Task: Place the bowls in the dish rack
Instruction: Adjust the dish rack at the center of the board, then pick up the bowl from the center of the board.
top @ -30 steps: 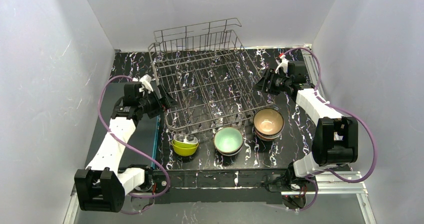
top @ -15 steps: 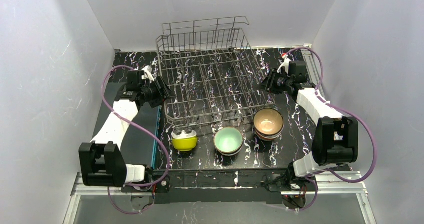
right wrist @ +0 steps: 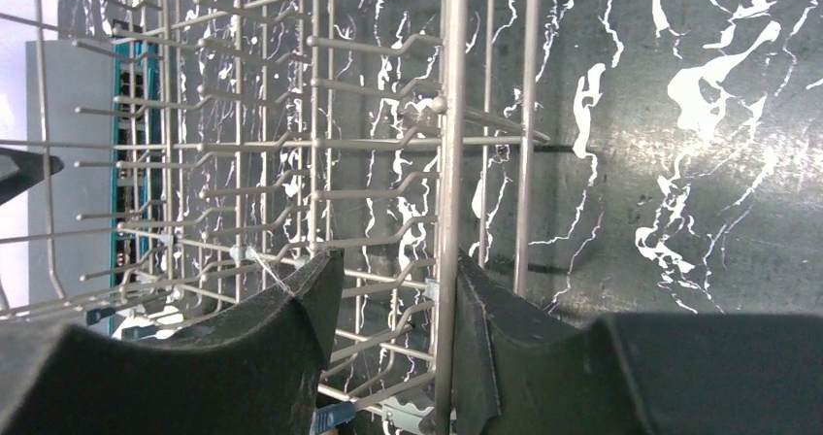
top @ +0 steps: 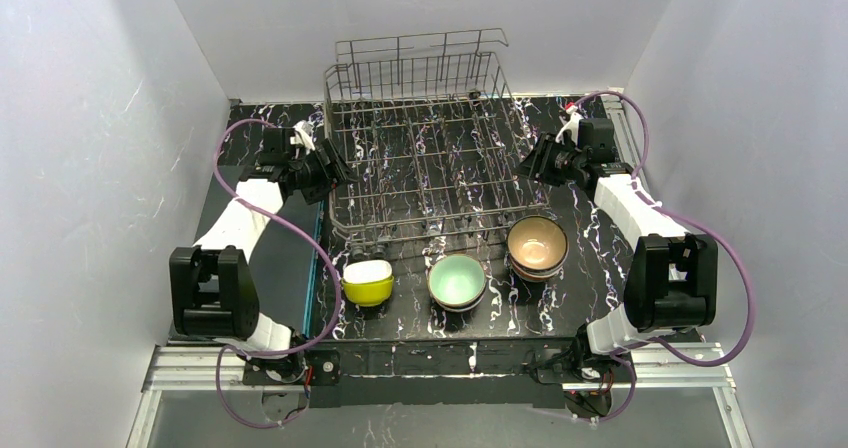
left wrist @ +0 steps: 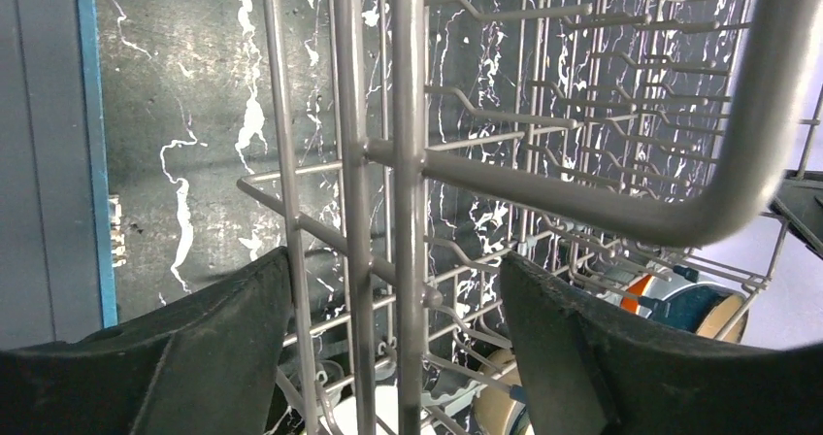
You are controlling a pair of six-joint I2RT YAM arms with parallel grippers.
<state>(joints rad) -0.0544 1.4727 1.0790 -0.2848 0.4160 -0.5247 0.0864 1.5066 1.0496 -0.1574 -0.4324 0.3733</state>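
The rack (top: 425, 158) stands on the far half of the bench (top: 590, 258), its back near the far edge, and no bowl is inside it. It sits between the two claws. The left claw (top: 335, 173) is at the rack's left side, toward the near-left corner of the rack. In the left wrist view its fingers (left wrist: 223, 338) stand wide apart with several upright wires between them, not clamped. The right claw (top: 525, 161) is at the rack's right side. Its gap is narrower: one upright wire lies against one finger (right wrist: 485, 328), while the other finger is apart from it, so this claw is not closed on the wire either.

Three bowls wait in a row just outside the rack's near side: a yellow-green bowl (top: 368, 282), a mint bowl (top: 457, 280) and a tan bowl (top: 537, 245) on top of a small stack.
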